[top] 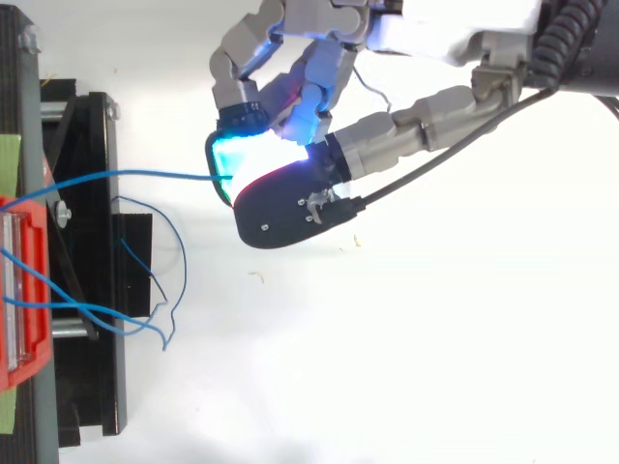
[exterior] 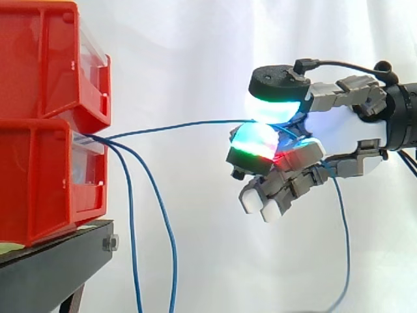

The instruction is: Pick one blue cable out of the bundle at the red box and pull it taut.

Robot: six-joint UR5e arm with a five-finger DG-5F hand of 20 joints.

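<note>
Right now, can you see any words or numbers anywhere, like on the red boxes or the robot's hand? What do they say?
None: no word, number or sign can be read.
The stacked red boxes have clear fronts, but nothing legible shows in them.
The hand, pinching one blue cable, carries no readable marking.
The black stand is plain too.
</note>
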